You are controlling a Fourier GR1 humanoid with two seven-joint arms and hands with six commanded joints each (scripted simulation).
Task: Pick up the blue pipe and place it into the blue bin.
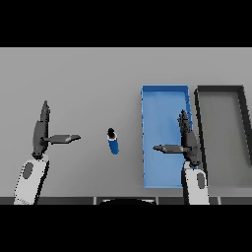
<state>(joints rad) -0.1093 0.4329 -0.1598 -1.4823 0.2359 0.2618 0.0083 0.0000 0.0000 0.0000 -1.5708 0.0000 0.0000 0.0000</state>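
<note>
— Hands first: how do they stand?

— Right hand (188,140), dark and slim on a white and grey arm, hangs over the right part of the flat blue rectangular bin (160,142). Its fingers point straight away from the robot and the thumb juts out toward the left; it holds nothing. The left hand (42,133) shows at the left side of the view above bare table, fingers likewise straight and thumb stretched toward the right, also carrying nothing.

— And the pipe?

— Between the two hands, on the smooth grey table (88,78), sits the short blue cylindrical pipe (113,144) with a dark end turned away from the robot. It rests just left of the blue bin, apart from its wall, and nearer to that bin than to the left hand. Neither hand touches it.

— What else lies further out?

— Right of the blue bin, just beside it, is a second rectangular bin with a dark rim and grey floor (216,89), about the same shape, reaching toward the right edge of the view. Both bins look shallow, with thin straight walls.

— The surface itself?

— Plain, matte grey, evenly flat, stretching across almost the whole view with no pattern or marks. Of the room beyond the table, only a thin dark strip with pale lines can be seen, at the near edge.
</note>
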